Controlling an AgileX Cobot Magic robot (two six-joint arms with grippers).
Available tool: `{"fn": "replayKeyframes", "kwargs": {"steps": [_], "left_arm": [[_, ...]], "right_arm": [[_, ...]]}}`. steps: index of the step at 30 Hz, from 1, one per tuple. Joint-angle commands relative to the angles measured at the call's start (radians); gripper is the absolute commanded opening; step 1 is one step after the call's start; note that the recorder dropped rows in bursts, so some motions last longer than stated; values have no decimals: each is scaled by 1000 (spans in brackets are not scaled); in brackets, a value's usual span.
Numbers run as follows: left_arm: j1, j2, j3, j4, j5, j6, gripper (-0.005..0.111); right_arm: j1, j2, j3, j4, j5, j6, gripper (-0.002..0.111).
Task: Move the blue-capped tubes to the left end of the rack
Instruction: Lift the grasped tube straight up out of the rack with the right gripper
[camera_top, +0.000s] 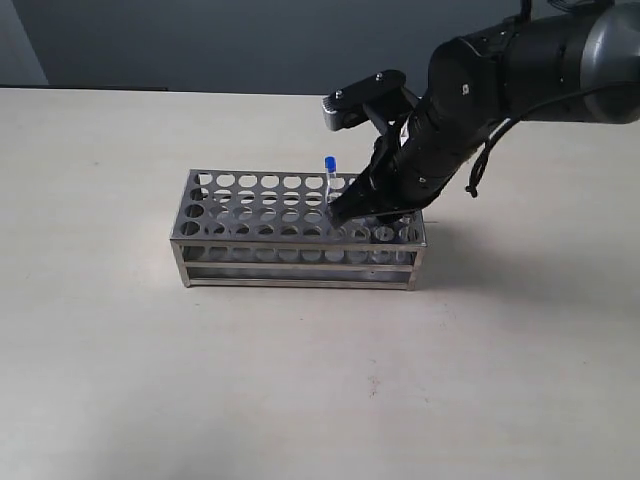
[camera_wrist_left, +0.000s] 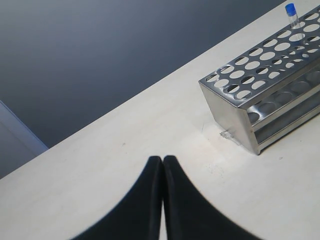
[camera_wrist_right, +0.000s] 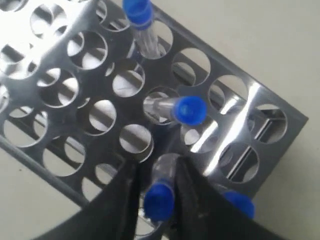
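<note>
Silver rack, right half: right end effector astride one blue-capped tube, grip unclear; left-end holes open.

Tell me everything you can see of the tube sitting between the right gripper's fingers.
The tube is thin and clear, glass or plastic by its look, topped with a bright blue cap. It stands in a hole near the right end of the silver rack, with its cap above the top plate. The right gripper straddles it, with its black fingers close on both sides. I cannot tell whether they press it. In the exterior view the gripper hides it.
</note>
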Motion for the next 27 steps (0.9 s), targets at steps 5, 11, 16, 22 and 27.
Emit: {"fn": "replayKeyframes", "kwargs": {"steps": [5, 11, 16, 22, 27], "left_arm": [[-4, 3, -5, -2, -5, -5, 1], [-4, 3, -5, -2, -5, -5, 1], [-4, 3, -5, -2, -5, -5, 1], [-4, 3, -5, 0, -5, -5, 1], [-4, 3, -5, 0, -5, -5, 1]], "right_arm": [[2, -17, 2, -14, -4, 0, 0], [2, -91, -4, -3, 0, 0, 0], [2, -155, -4, -3, 9, 0, 0], [2, -233, -4, -3, 52, 0, 0], [14, -285, -4, -2, 30, -2, 0]]}}
